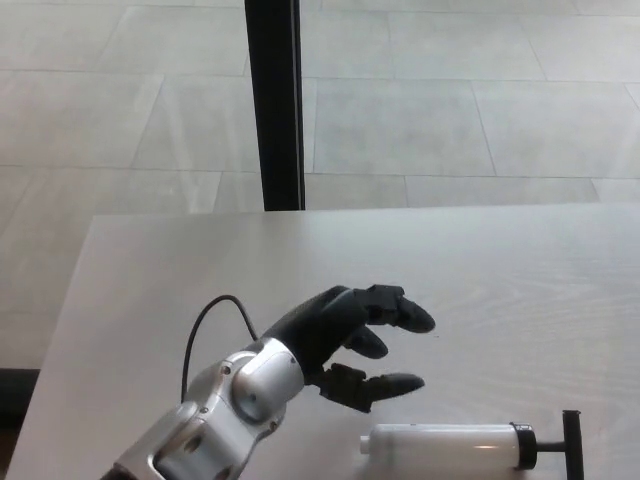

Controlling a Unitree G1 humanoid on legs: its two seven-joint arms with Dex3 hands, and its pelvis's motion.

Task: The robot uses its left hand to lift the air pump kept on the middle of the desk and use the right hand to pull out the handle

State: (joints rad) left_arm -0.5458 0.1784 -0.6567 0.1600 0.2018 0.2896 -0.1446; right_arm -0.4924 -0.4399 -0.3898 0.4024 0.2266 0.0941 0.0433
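Note:
The air pump (450, 447) lies on its side near the desk's front edge: a white cylinder with a black collar and a black T-handle (571, 443) at its right end. My left hand (350, 340) hovers open just up and left of the pump's left end, fingers spread and pointing right, holding nothing. Its silver forearm (215, 420) comes in from the lower left. The right hand does not show.
The pale wooden desk (200, 290) fills the lower half of the view. Beyond its far edge is a tiled floor, and a black vertical post (273, 100) stands behind the desk at centre left.

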